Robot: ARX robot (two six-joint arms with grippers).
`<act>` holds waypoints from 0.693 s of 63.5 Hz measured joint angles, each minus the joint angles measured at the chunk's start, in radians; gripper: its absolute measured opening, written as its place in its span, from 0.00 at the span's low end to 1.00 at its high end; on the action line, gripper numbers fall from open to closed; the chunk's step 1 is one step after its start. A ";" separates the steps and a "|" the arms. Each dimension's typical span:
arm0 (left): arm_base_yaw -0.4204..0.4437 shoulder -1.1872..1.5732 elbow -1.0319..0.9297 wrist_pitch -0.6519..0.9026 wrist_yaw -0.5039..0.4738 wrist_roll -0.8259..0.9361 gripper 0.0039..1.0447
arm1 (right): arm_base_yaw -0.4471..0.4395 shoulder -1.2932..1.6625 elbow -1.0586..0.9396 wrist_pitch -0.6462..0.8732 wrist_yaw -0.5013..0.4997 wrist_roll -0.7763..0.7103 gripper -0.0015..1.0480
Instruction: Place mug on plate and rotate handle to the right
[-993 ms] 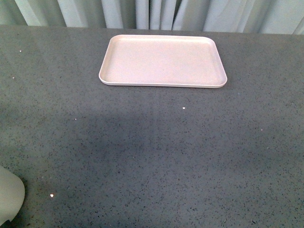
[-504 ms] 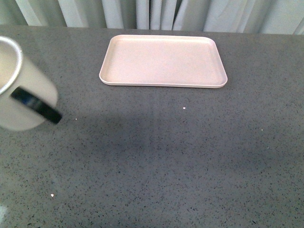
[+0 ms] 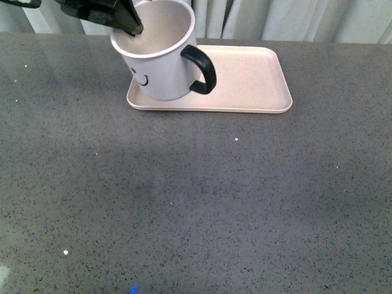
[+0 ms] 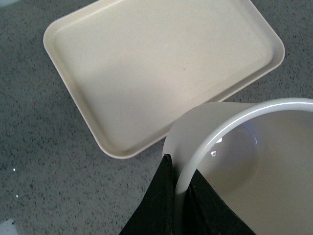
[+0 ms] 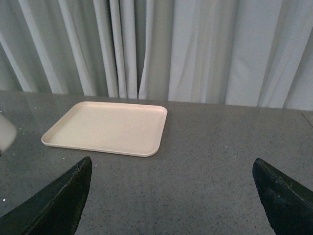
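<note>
The white mug [image 3: 160, 58] with a smiley face hangs tilted over the left end of the pale pink plate [image 3: 245, 79]. I cannot tell whether it touches the plate. Its black handle [image 3: 202, 68] points right. My left gripper [image 3: 125, 21] is shut on the mug's rim at the upper left, one finger inside and one outside. In the left wrist view the black fingers [image 4: 159, 200] pinch the mug wall [image 4: 195, 132] above the plate [image 4: 156, 63]. My right gripper [image 5: 171, 196] is open and empty above bare table, short of the plate [image 5: 107, 127]. It is out of the front view.
The grey speckled table [image 3: 196, 202] stretches wide in front of the plate. Pale curtains [image 3: 294, 18] hang along the table's far edge, close behind the plate.
The mug, held by my left gripper, has swung from the table's near left edge up and to the right, to over the plate's left end. The plate has not moved.
</note>
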 joint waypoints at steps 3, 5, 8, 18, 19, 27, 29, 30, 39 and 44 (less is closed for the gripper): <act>-0.010 0.031 0.051 -0.016 -0.018 0.001 0.02 | 0.000 0.000 0.000 0.000 0.000 0.000 0.91; -0.013 0.041 0.068 -0.018 -0.025 0.002 0.02 | 0.000 0.000 0.000 0.000 0.000 0.000 0.91; -0.016 0.045 0.075 -0.019 -0.025 0.002 0.02 | 0.000 0.000 0.000 0.000 0.000 0.000 0.91; -0.018 0.045 0.079 -0.021 -0.024 0.003 0.02 | 0.000 0.000 0.000 0.000 0.000 0.000 0.91; -0.018 0.045 0.079 -0.021 -0.025 0.003 0.02 | 0.000 0.000 0.000 0.000 0.000 0.000 0.91; -0.018 0.045 0.079 -0.022 -0.025 0.003 0.02 | 0.000 0.000 0.000 0.000 0.000 0.000 0.91; -0.018 0.045 0.079 -0.022 -0.025 0.003 0.02 | 0.000 0.000 0.000 0.000 0.000 0.000 0.91; -0.018 0.045 0.079 -0.022 -0.025 0.003 0.02 | 0.000 0.000 0.000 0.000 0.000 0.000 0.91; -0.018 0.045 0.079 -0.022 -0.025 0.003 0.02 | 0.000 0.000 0.000 0.000 0.000 0.000 0.91; -0.018 0.045 0.079 -0.022 -0.025 0.002 0.02 | 0.000 0.000 0.000 0.000 0.000 0.000 0.91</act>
